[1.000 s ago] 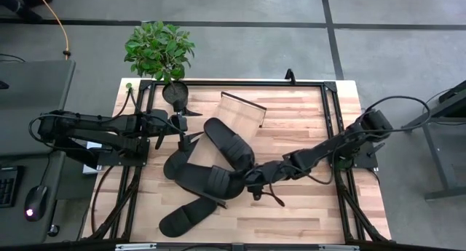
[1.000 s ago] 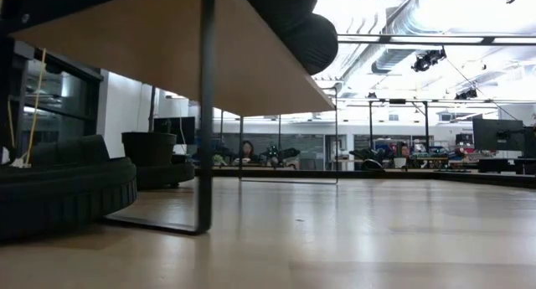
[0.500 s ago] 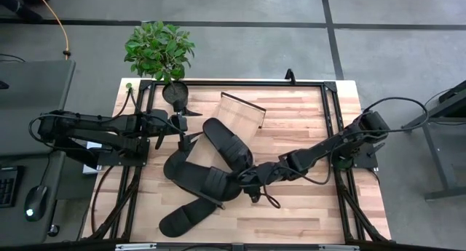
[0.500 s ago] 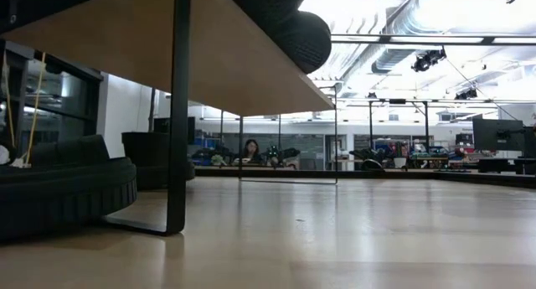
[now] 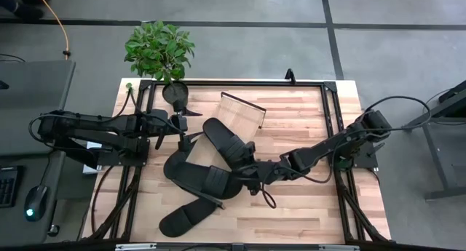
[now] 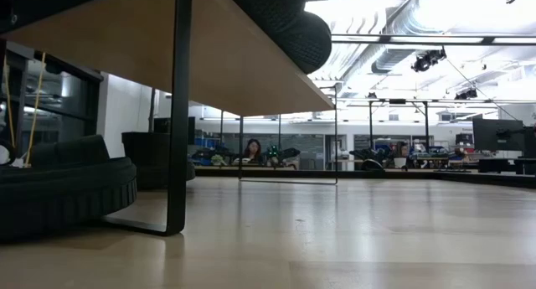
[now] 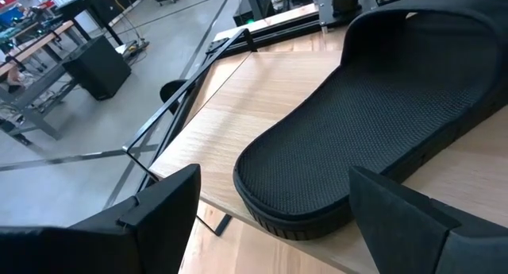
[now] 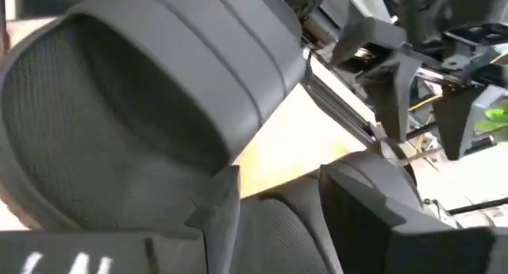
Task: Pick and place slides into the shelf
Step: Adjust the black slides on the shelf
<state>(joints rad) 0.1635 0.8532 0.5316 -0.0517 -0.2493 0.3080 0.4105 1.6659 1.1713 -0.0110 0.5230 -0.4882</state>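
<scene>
A wooden bench [image 5: 306,214] carries the shelf [image 5: 242,111], tilted near its centre. Three slides [image 5: 227,143] lie at 7 o'clock of the shelf, partly overlapping. The right gripper [image 5: 244,177] is at the middle slide [image 5: 206,179], fingers partly open, gripping nothing visibly. At 9 o'clock, the left gripper [image 5: 182,120] has its fingers wide open and empty.

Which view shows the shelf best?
The high view: the shelf shows whole from above, its plank tilted, slides on it. The low view shows only its underside and dark legs; the wrist views show mostly slides.
</scene>
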